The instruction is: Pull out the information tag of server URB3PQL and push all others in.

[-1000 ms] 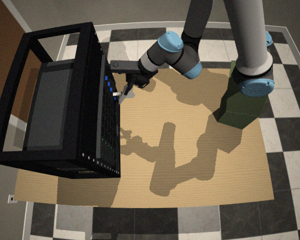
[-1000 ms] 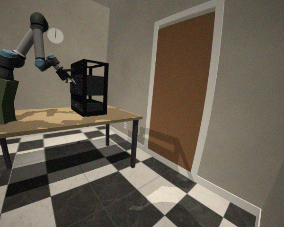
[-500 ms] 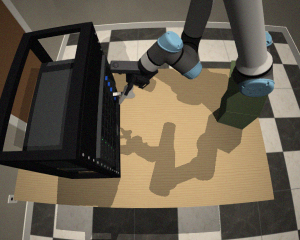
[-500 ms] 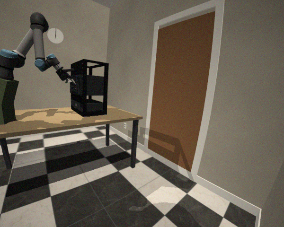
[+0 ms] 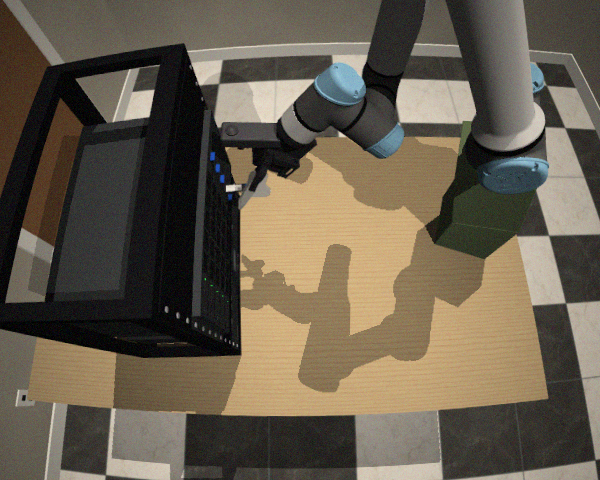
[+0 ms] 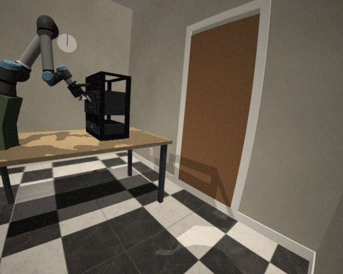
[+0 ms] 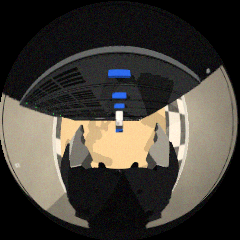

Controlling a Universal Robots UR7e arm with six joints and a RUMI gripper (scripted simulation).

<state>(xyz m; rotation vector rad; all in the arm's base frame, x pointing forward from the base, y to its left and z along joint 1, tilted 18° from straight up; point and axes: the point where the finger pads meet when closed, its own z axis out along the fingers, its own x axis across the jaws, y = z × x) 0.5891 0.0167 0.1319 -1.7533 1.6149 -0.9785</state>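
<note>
Four blue tabs (image 7: 119, 73) line up down the dark server fronts (image 7: 100, 90), one with white showing.

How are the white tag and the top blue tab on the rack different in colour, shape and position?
The white tag is pale, while the top blue tab is bright blue. In the wrist view, the white tag looks narrow and the top blue tab wide. The white tag sticks out from the rack; the top blue tab sits close to its front. Both are in one column.
</note>
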